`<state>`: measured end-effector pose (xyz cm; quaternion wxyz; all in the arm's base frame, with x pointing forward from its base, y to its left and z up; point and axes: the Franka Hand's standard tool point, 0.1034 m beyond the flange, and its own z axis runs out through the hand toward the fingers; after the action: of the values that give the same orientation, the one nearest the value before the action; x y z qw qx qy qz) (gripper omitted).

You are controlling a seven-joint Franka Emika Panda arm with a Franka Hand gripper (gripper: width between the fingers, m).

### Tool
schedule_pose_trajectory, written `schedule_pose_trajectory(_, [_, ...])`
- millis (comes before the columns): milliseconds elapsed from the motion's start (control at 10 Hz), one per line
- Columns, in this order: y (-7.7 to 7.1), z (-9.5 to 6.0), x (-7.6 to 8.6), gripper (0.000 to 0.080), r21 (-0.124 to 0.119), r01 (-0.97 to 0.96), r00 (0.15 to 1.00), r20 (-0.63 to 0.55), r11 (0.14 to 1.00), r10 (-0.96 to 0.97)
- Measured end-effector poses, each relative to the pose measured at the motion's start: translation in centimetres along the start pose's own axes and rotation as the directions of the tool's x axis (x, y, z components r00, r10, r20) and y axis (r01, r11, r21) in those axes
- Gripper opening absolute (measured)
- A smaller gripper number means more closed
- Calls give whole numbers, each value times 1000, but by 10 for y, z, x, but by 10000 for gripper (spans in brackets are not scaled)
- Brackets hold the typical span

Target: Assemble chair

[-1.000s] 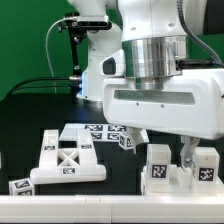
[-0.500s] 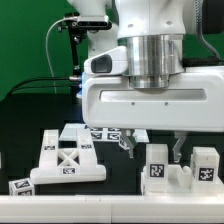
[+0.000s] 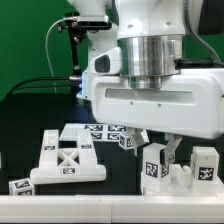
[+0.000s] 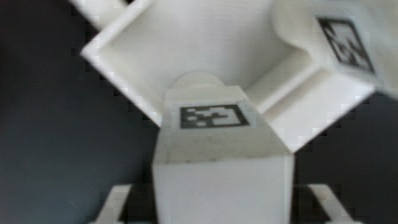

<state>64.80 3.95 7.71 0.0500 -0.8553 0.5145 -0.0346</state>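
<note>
Since half a second ago the fingers of the tool (image 3: 158,151) have drawn in from a wide spread. They now stand close on either side of the top of an upright tagged block (image 3: 155,170). The pictures do not settle whether the fingers actually clamp the block or only flank it. The broad white body of the tool has stayed about where it was in the exterior view.

The chair is still in loose, chunky white plastic pieces on the black table (image 3: 120,168), each carrying small black-and-white square tags. The block between the fingers stands at the exterior view's right. A second tagged block (image 3: 203,166) stands just beside it, both near the front edge. The cross-braced panel (image 3: 65,160) lies well apart at the exterior view's left, with a small tagged piece (image 3: 22,186) near its front corner. Neither has moved. The marker board (image 3: 105,129) lies behind them.

In the wrist view the block (image 4: 214,150) fills the middle, its tag facing the camera, with an angled white piece (image 4: 151,50) behind it.
</note>
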Motion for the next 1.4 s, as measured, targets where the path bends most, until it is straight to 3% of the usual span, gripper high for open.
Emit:
schedule_pose_trajectory(200, [0, 1, 0, 284, 18, -427, 904, 34, 904, 426])
schedule_pose_trajectory(500, [1, 2, 1, 284, 20, -518, 855, 36, 855, 517])
schedule_pose_trajectory(600, [1, 2, 0, 377, 20, -452, 892, 31, 892, 451])
schedule_pose_trajectory(700, [0, 2, -5, 515, 5, -306, 952, 12, 952, 306])
schedule_pose_trajectory(800, [-3, 1, -8, 515, 8, -181, 983, 11, 983, 181])
schedule_pose_trajectory(900, [-5, -2, -8, 621, 16, -11, 1000, 11, 1000, 11])
schedule_pose_trajectory(1300, [-3, 1, -7, 648, 13, 249, 969, 6, 968, -249])
schedule_pose_trajectory(1400, [-3, 2, -7, 648, 3, 452, 892, -12, 892, -452])
